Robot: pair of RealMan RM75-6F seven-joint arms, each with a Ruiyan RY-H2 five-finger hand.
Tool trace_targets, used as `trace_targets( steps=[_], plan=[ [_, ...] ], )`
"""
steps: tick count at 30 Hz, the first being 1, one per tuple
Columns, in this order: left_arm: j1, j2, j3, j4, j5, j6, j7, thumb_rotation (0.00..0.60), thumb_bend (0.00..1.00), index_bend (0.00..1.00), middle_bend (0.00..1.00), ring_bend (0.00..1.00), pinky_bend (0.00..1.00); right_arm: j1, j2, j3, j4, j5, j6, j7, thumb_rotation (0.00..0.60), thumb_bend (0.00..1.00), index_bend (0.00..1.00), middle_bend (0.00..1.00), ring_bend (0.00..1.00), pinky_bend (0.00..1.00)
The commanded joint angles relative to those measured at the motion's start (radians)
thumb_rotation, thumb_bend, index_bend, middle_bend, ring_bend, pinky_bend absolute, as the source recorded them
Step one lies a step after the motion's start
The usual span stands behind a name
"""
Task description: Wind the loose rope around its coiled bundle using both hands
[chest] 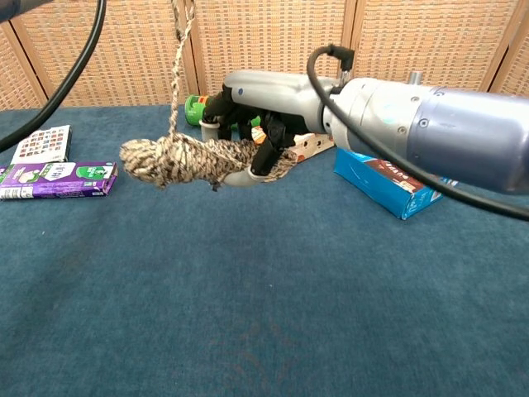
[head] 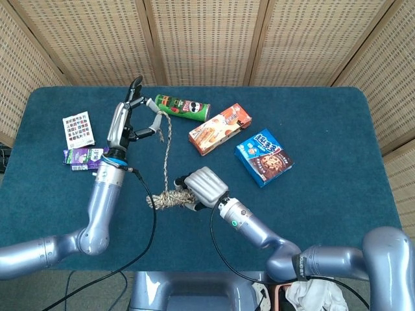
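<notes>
My right hand (head: 202,186) (chest: 252,116) grips the coiled rope bundle (head: 167,198) (chest: 178,159), a tan and brown braided coil, and holds it level above the table, coil end pointing left. A loose strand (head: 166,155) (chest: 174,74) rises taut from the coil to my left hand (head: 127,120), which is raised at the back left and has the strand looped over its fingers. The left hand itself lies outside the chest view.
On the blue table (head: 324,194) lie a green Pringles can (head: 183,107), an orange biscuit box (head: 220,128), a blue cookie box (head: 263,156) (chest: 393,187), a purple packet (head: 84,157) (chest: 56,179) and a small white card pack (head: 78,129) (chest: 41,143).
</notes>
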Motion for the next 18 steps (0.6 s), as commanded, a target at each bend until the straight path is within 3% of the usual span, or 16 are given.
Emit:
trace_targets(
  steps=[1, 8, 18],
  plan=[
    [0.016, -0.014, 0.016, 0.076, 0.034, -0.060, -0.081, 0.600, 0.48, 0.76, 0.00, 0.00, 0.00, -0.021, 0.021, 0.021, -0.020, -0.058, -0.020, 0.104, 0.600, 0.61, 0.70, 0.73, 0.55, 0.81],
    [0.041, -0.049, 0.064, 0.192, 0.092, -0.158, -0.201, 0.600, 0.49, 0.76, 0.00, 0.00, 0.00, -0.036, 0.038, 0.078, -0.077, -0.023, -0.041, 0.220, 0.600, 0.61, 0.70, 0.73, 0.55, 0.81],
    [0.075, -0.059, 0.117, 0.264, 0.209, -0.192, -0.282, 0.600, 0.49, 0.76, 0.00, 0.00, 0.00, -0.039, 0.067, 0.130, -0.121, 0.107, -0.045, 0.202, 0.600, 0.61, 0.70, 0.73, 0.55, 0.81]
  ],
)
